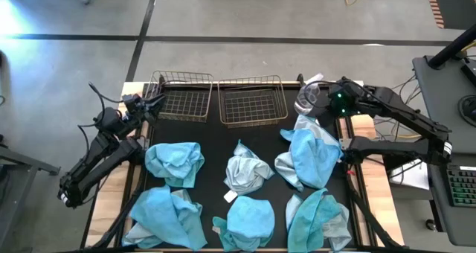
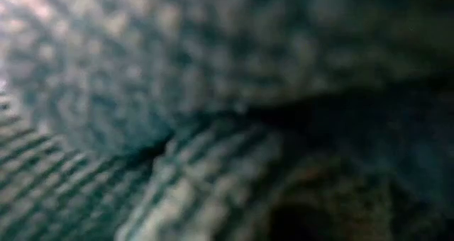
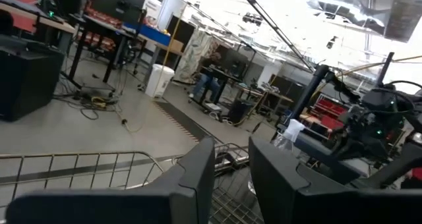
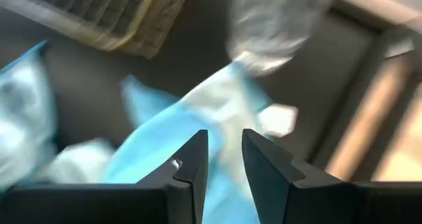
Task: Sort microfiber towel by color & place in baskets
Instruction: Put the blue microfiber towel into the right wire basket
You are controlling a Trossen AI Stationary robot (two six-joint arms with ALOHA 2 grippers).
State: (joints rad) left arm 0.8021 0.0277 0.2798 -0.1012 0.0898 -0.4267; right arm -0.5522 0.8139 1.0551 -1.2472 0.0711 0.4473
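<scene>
While right tool (image 4: 224,159) hovers parted | turquoise towel (image 4: 168,135) just beneath, ungrasped

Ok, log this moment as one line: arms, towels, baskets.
left pincer: idle by left basket | right pincer: open above turquoise towel | both baskets empty | towels unsorted

Six towel heaps crowd my near half of the table (image 1: 216,138); only narrow black strips show between them. Both baskets (image 1: 253,100) sit side by side at the far edge, tops open from above, a thin gap between them. Spray bottle (image 1: 307,98) stands just right of the right basket, beside my right gripper (image 4: 224,159), tight there. Left gripper (image 3: 231,178) hangs over the left basket (image 1: 181,97) corner. Low view is blocked by cloth against the lens.
</scene>
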